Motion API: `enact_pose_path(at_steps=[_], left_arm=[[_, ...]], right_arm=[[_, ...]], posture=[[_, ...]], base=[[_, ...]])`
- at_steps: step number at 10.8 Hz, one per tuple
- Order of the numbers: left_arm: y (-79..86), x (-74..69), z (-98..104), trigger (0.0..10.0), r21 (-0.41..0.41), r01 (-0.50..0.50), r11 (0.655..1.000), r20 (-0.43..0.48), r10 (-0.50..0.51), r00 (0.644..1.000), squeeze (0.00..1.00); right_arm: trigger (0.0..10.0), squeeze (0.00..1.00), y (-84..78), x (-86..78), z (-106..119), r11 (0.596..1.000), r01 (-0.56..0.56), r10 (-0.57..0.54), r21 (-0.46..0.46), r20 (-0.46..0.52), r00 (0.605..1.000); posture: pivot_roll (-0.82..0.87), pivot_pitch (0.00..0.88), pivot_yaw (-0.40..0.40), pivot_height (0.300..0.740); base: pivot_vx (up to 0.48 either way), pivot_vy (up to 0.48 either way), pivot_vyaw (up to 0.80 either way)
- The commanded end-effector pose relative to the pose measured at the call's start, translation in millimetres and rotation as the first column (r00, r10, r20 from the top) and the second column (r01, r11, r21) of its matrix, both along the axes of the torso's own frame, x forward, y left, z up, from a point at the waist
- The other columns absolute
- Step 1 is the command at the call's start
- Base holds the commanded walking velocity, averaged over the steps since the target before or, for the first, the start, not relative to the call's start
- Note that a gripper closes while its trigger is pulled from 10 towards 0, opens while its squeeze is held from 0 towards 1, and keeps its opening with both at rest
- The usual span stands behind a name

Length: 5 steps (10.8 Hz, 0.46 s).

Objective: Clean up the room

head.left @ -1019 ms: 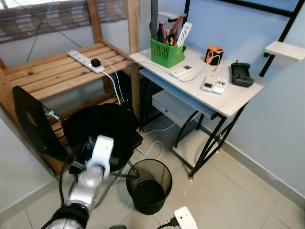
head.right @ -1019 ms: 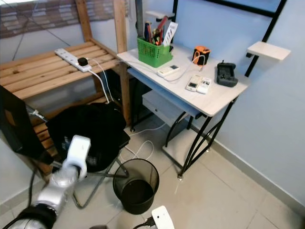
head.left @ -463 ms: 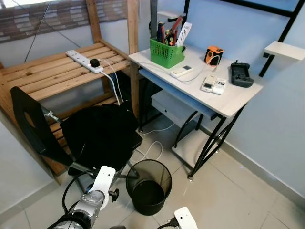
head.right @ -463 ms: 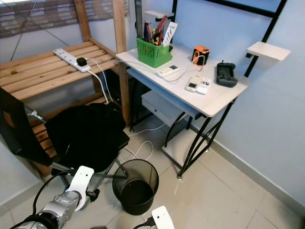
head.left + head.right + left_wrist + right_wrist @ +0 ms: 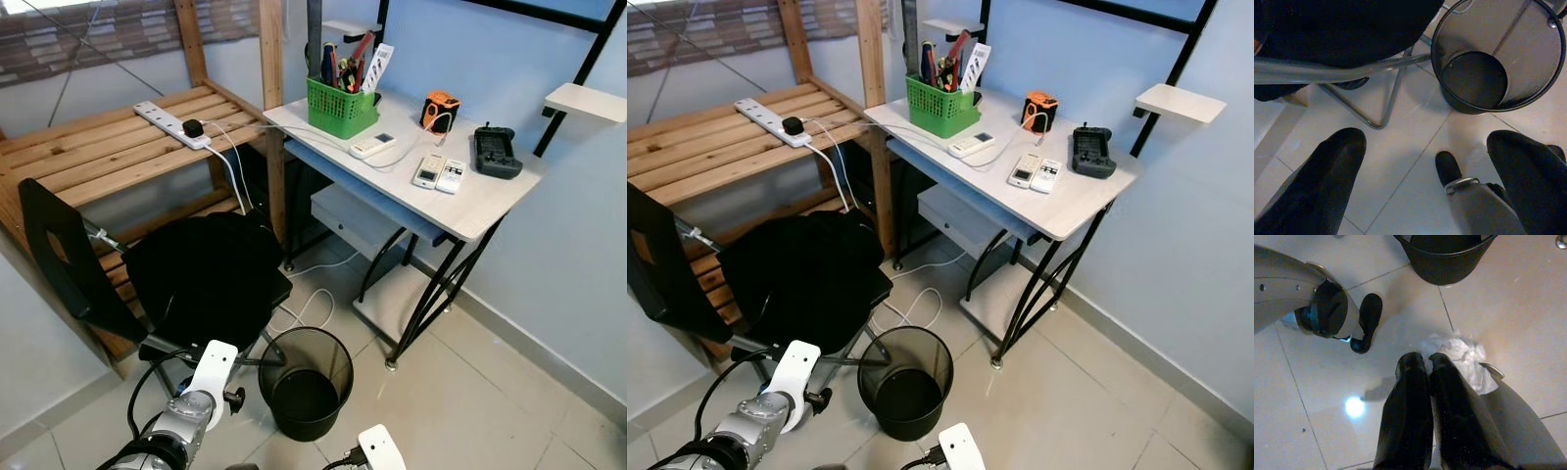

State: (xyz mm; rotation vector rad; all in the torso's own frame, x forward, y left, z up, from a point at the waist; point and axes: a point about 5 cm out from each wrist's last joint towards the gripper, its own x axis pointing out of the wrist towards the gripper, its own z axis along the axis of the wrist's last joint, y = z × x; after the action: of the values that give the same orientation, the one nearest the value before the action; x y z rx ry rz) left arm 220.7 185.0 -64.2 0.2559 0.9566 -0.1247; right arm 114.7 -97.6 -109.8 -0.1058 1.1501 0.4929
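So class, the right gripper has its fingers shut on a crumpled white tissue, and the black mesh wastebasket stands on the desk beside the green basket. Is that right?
Not quite. The wastebasket stands on the tiled floor beside the black chair, as the left eye view shows. The right gripper does pinch the crumpled white tissue.

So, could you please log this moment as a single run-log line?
right gripper: shut on crumpled white paper, above floor near black mesh bin | left gripper: open, empty, above floor beside bin | paper not yet binned
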Motion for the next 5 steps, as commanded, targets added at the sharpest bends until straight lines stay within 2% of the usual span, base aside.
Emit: enact_pose_path(at_steps=[1,5], left_arm=[[-2.5,8.6,5.3,10.0,-0.020,-0.017,1.000,0.033,0.017,0.999,0.00],[-2.5,8.6,5.3,10.0,-0.020,-0.017,1.000,0.033,0.017,0.999,0.00]], right_arm=[[10.0,0.00,-77.7,114.1,53.0,0.879,0.475,-0.409,-0.037,0.454,0.791],[10.0,0.00,-77.7,114.1,53.0,0.879,0.475,-0.409,-0.037,0.454,0.791]], posture=[[0.08,0.000,-0.029,0.726],[0.08,0.000,-0.029,0.726]], base=[[0.000,0.000,0.00],[0.000,0.000,0.00]])
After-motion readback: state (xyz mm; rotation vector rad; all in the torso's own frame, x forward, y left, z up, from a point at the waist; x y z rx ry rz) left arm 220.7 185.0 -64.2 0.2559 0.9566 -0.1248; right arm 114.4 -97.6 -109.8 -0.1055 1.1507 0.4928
